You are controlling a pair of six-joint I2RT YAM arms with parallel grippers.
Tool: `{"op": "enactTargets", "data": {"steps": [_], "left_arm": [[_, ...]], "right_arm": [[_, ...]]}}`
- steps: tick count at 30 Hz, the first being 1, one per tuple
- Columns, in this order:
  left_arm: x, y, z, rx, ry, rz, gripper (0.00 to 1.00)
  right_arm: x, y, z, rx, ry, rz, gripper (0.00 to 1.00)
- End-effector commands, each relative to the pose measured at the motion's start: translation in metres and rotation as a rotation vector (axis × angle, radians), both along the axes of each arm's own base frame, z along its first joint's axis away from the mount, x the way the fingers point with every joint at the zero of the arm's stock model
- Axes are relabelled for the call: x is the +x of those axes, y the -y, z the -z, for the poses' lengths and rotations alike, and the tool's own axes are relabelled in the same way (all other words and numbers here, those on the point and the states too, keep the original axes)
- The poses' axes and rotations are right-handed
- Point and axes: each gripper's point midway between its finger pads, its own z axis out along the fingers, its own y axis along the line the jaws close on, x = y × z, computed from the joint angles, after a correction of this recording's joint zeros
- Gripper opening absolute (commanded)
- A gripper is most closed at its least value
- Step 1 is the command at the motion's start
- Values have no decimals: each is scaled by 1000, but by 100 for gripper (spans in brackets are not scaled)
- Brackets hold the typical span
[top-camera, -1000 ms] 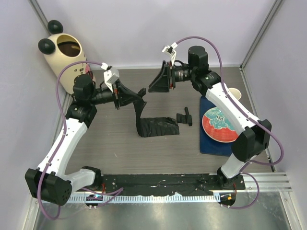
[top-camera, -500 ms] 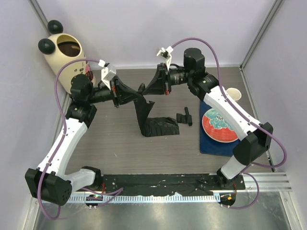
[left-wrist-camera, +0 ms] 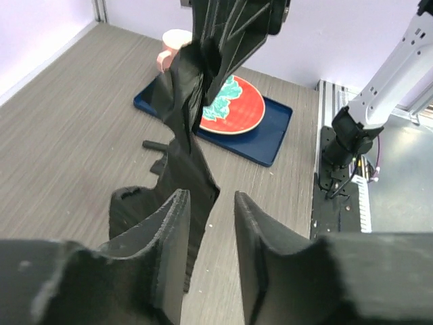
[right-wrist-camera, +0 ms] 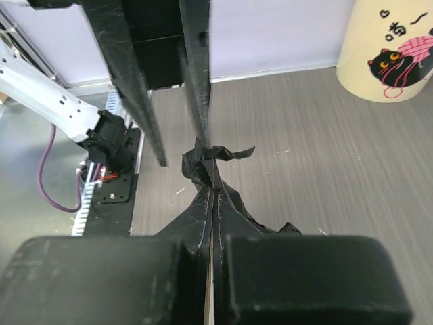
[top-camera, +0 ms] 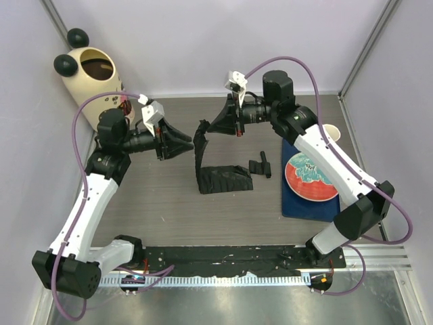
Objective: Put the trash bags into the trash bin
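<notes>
A: Near field first. What is on the table?

B: The bag (top-camera: 223,180). Its lower part lies folded in a heap mid-table, and a strip rises from the heap's left end. To the right are a small black piece (top-camera: 261,164) and a plate (top-camera: 310,177) on a blue mat (top-camera: 298,206). None of them touches the bag.

A: Grippers?

B: The right gripper (top-camera: 208,128) is pinched tight on the strip's top end. Its wrist view shows plastic squeezed between the fingers, with a crumple sticking out past the tips. The left gripper (top-camera: 187,141) sits just beside the strip, on its left, jaws apart with nothing between them. Its wrist view shows the strip beyond the gap, not in it.

A: So only the right arm carries it.

B: Yes. Part is lifted, part rests on the table.

A: Far end?

B: The bin (top-camera: 95,84) is in the far left corner, upright with its mouth open. It is well apart from the bag, behind the left arm.

A: Step in hand?

B: My judgement: lifting and sorting out the grip, before transport. No bag shows in the bin.

A: What does the next move call for?

B: Probably the left closing on the strip lower down, or the right raising it until the heap clears the table. Then carry it left and back, over the mouth. The sheet is floppy and long. The tail may drag, catch the rim or hang outside unless it is fed in from above.
</notes>
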Motion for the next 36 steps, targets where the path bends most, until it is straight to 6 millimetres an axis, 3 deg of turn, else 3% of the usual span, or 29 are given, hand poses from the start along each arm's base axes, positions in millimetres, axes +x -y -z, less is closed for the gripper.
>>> {"op": "enactTargets", "data": {"steps": [1, 4, 7, 15, 17, 19, 24, 26, 30, 33, 36], "left_arm": [[-1, -8, -4, 63, 83, -35, 49], [8, -6, -20, 46, 104, -64, 59], [15, 0, -34, 42, 131, -67, 62], [8, 25, -60, 21, 177, 12, 62], [6, 30, -59, 20, 174, 39, 57], [6, 32, -58, 20, 168, 47, 45], [3, 34, -44, 44, 130, 82, 48], [1, 34, -41, 50, 117, 94, 44], [-4, 34, -38, 48, 109, 125, 10], [-7, 32, -40, 31, 100, 129, 1], [-7, 26, -38, 31, 85, 120, 0]], "right_arm": [[-10, 8, -17, 10, 152, -7, 1], [-14, 7, -13, -9, 174, -30, 1], [-19, 6, -9, -25, 200, -48, 1], [-23, 4, -6, -52, 232, -60, 1], [-23, 3, -7, -52, 232, -63, 1], [-24, 3, -8, -50, 233, -64, 1], [-24, 3, -10, -48, 236, -62, 1], [-25, 4, -10, -48, 237, -63, 1], [-25, 5, -9, -52, 236, -57, 1], [-24, 6, -6, -58, 231, -49, 1], [-16, 13, -5, -62, 201, -17, 1]]}}
